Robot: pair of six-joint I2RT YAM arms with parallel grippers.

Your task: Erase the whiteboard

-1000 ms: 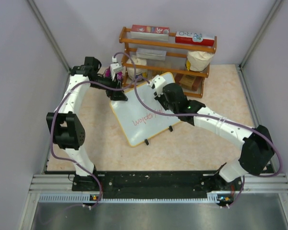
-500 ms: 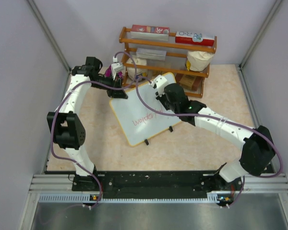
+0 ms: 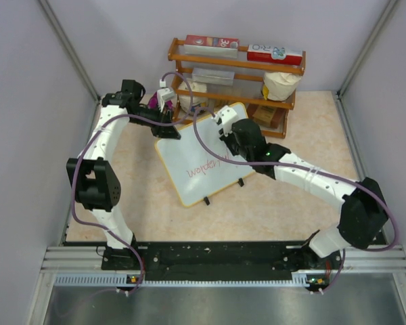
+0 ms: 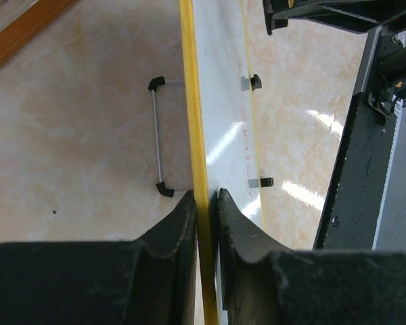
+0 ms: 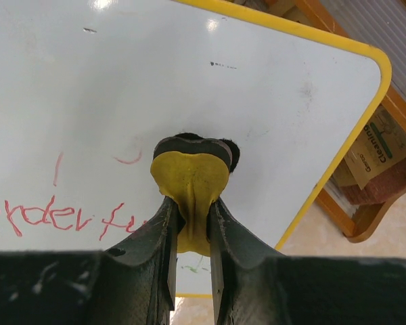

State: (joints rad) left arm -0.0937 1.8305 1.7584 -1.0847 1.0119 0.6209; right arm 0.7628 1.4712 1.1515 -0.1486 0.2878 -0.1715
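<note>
The whiteboard [image 3: 203,159], white with a yellow frame and two black feet, stands tilted in the middle of the table with red writing [image 3: 201,168] low on its face. My left gripper [image 3: 168,130] is shut on the board's upper left edge; the left wrist view shows the yellow frame [image 4: 195,122] pinched between the jaws. My right gripper [image 3: 223,128] is shut on a yellow eraser [image 5: 189,181], whose dark pad presses on the board [image 5: 189,74] near its upper right corner. Red letters [image 5: 51,213] show left of the eraser.
A wooden shelf rack [image 3: 237,74] with boxes, a bag and small items stands right behind the board. A wire stand [image 4: 159,139] props the board's back. Grey walls close in the left, back and right sides. The black rail [image 3: 216,256] runs along the near edge.
My right gripper has moved the eraser slightly on the board's upper right part. The red writing looks a little shorter at its right end. The left gripper has closed on the board.
</note>
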